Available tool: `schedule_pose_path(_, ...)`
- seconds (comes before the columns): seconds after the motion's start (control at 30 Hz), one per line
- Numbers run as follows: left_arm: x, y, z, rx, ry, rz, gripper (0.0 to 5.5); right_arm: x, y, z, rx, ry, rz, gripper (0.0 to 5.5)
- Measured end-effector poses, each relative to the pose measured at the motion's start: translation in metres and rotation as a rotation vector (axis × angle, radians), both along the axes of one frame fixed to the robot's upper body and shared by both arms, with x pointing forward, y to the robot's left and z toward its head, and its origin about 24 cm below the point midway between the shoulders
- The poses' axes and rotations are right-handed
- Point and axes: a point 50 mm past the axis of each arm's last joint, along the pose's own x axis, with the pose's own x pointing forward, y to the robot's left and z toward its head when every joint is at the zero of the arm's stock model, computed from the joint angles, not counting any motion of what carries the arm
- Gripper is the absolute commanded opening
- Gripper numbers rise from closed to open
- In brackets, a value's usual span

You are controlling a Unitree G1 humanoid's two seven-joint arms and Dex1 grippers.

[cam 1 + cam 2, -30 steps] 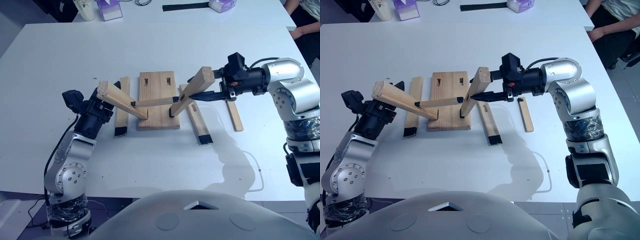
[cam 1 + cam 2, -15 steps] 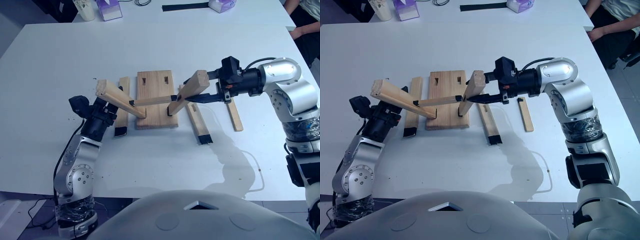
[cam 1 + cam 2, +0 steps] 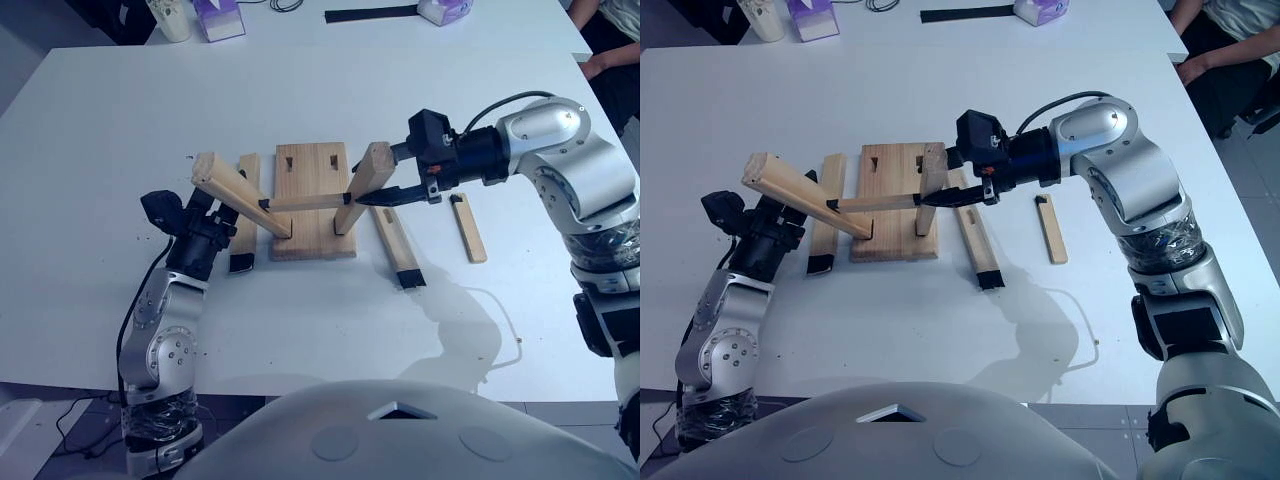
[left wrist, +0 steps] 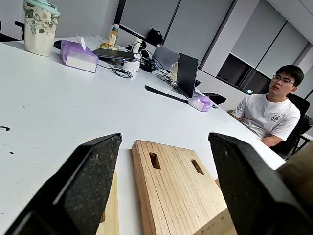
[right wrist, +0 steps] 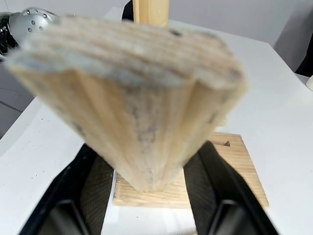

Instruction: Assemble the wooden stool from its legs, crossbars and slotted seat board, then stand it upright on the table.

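Note:
Two wooden legs joined by a thin crossbar (image 3: pixel 310 203) stand tilted over the slotted seat board (image 3: pixel 312 160), which lies flat mid-table. My right gripper (image 3: pixel 376 178) is shut on the right leg (image 3: pixel 372 165), whose end fills the right wrist view (image 5: pixel 132 93) between the black fingers (image 5: pixel 98 188). The left leg (image 3: pixel 232 185) slants up to the left, its foot on the board. My left gripper (image 3: pixel 220 208) sits under that leg. In the left wrist view its pads (image 4: pixel 88 171) stand apart with nothing between them.
A loose leg (image 3: pixel 247 168) lies left of the board, another loose leg (image 3: pixel 397 243) right of it, and a short crossbar (image 3: pixel 468 230) farther right. Tissue boxes (image 3: pixel 218 18) and a cup (image 3: pixel 170 15) stand at the far edge. The table's near half has free room.
My right gripper has carried its leg leftward and turned it more upright over the board. The crossbar and left leg shifted left with it, and the left arm drew in under its leg.

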Motion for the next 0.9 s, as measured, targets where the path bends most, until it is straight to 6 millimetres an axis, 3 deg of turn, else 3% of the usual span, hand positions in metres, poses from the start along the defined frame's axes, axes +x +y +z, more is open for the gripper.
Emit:
schedule_pose_path(0.7,0.011,0.002,-0.003,0.052,-0.01,0.032,3.3,0.009,0.008,-0.004,-0.035,0.084,-0.097,2.0)
schedule_pose_path(0.73,0.012,0.002,-0.003,0.054,-0.01,0.032,3.3,0.01,0.008,-0.004,-0.031,0.079,-0.1,2.36)
schedule_pose_path(0.9,0.02,-0.004,-0.006,0.07,-0.002,-0.033,3.3,0.01,0.018,-0.018,0.066,0.061,-0.12,3.03)
